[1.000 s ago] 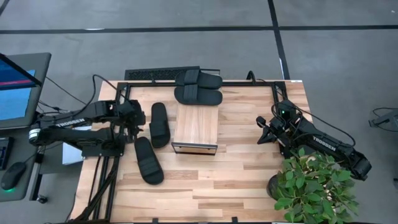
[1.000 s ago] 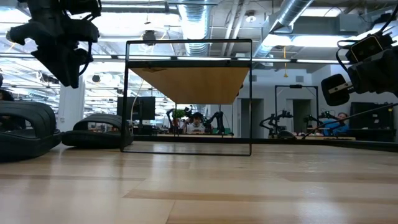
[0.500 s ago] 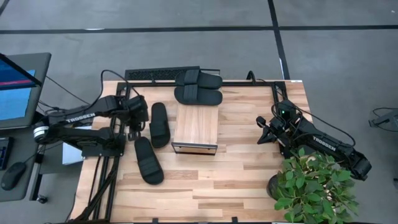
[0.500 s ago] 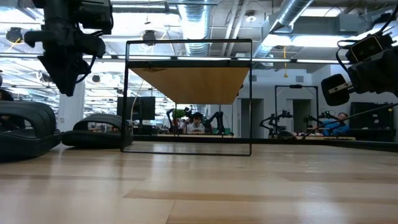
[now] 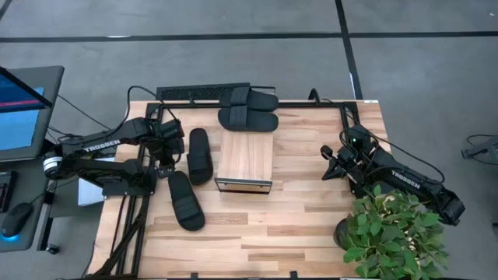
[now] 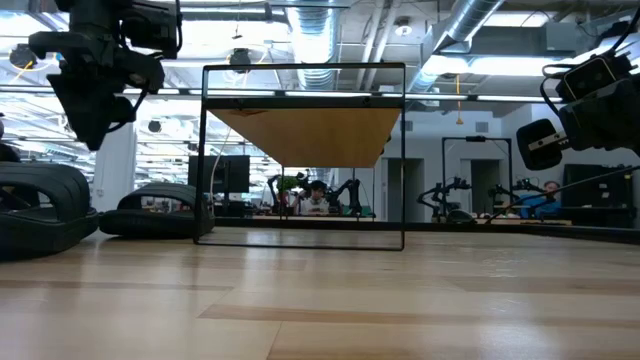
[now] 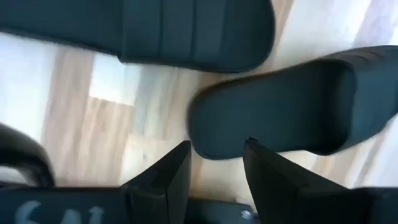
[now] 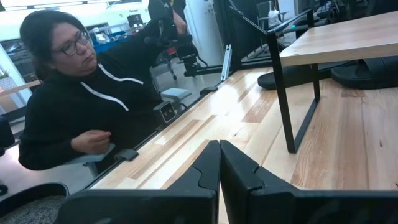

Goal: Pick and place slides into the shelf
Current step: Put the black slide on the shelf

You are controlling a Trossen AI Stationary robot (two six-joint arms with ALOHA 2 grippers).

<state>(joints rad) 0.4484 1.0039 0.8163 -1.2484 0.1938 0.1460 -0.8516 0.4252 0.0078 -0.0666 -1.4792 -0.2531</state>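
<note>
Left of the shelf (image 5: pixel 245 158) lie two slides (image 5: pixel 200 155), two more on top of it. The left gripper (image 5: pixel 165 152) hovers beside them, fingers parted, empty; the right gripper (image 5: pixel 330 165), right of the shelf, is closed, empty. Slides look light and rubbery; grip the strap

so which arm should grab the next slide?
Left, probably. Its end effector hovers open right by the two slides lying on the table left of the shelf. The right end effector sits shut on the far side of the shelf, with no slide near it.
</note>
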